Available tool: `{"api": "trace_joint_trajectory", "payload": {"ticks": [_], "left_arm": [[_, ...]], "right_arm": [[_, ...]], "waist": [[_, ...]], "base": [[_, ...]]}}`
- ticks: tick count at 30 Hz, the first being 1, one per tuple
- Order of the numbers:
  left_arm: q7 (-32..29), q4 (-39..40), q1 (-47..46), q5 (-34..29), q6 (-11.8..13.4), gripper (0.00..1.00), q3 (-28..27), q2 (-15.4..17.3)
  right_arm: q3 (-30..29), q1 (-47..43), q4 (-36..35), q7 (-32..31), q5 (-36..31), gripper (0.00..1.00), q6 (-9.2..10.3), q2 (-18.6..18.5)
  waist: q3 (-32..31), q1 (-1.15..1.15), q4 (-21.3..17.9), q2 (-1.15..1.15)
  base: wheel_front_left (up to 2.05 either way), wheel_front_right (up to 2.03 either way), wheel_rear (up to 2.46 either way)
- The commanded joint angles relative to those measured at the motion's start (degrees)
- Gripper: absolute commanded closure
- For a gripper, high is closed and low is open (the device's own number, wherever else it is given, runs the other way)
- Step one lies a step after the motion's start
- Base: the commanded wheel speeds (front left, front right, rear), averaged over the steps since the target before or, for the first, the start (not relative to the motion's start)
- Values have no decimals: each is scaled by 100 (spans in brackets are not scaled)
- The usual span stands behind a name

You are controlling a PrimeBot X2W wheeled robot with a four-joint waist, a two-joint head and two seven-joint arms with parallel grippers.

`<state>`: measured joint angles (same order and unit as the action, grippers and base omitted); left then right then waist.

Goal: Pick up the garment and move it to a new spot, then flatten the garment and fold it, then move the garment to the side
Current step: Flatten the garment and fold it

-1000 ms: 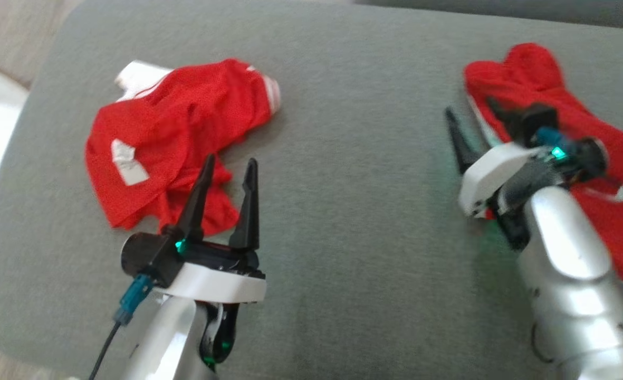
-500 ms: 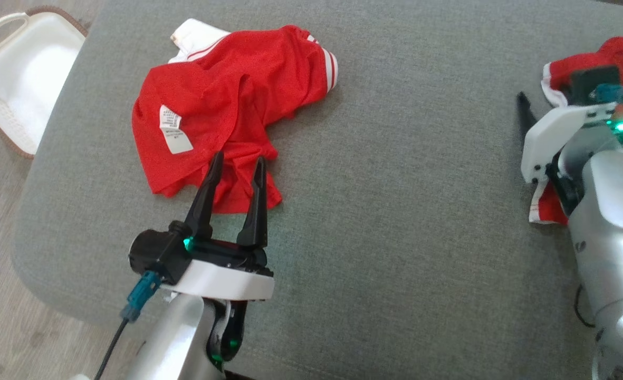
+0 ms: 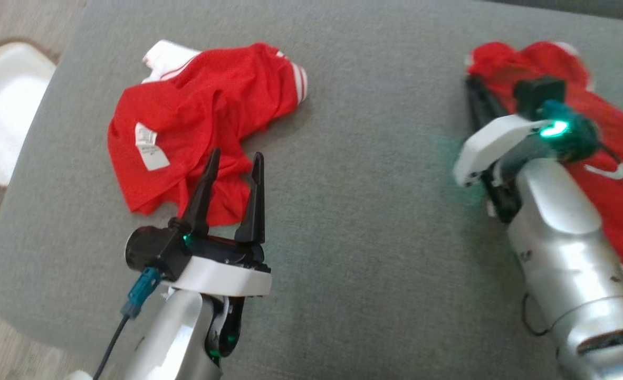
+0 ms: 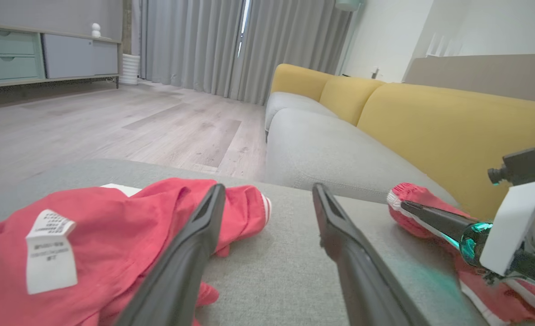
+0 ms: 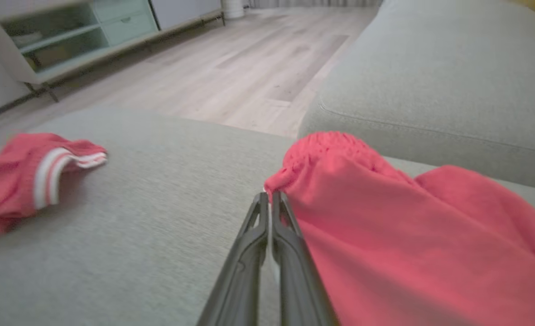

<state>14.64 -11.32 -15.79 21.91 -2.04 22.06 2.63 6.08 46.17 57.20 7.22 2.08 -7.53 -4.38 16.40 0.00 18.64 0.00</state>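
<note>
Right claw (image 5: 267, 201) pinching the garment (image 5: 385, 235) at its 9 o'clock hem, left claw (image 3: 236, 153) spread; your thin bite could slip on lift.

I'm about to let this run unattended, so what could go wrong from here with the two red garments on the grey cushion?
1. The right gripper is shut at the very hem of the right garment; such a thin pinch, if it holds cloth at all, may slip on lifting.
2. The left gripper stands open over the crumpled left garment; closing there may catch several layers and hinder flattening.
</note>
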Motion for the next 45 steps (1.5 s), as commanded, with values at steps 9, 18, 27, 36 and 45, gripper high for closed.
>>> {"api": "trace_joint_trajectory", "payload": {"ticks": [9, 18, 27, 36, 45], "left_arm": [[36, 89, 124, -240, -34, 0, -421, 25], [36, 73, 385, -367, -94, 0, -637, 25], [36, 50, 466, -430, -134, 0, -657, 25], [36, 89, 577, -420, -130, 0, -723, 25], [36, 155, 692, -422, -152, 0, -727, 25]], "right_arm": [[2547, -1056, -1899, -439, 2553, 100, 4, 109], [3627, -2123, -3099, -1390, 3497, 100, 4, -395], [3638, -2488, -3048, -1329, 3263, 0, 4, -467], [2400, -2704, -3458, -476, 2607, 0, 4, -502], [431, -3390, -3929, 174, 1575, 0, 4, -336]], "waist": [[-627, 0, -526, 0], [-974, 0, -882, 0], [-1079, 0, -1101, 0], [-1232, 0, -1308, 0], [-1295, 0, -1499, 0]], "base": [[0, 0, 0], [0, 0, 0], [0, 0, 0], [0, 0, 0], [0, 0, 0]]}}
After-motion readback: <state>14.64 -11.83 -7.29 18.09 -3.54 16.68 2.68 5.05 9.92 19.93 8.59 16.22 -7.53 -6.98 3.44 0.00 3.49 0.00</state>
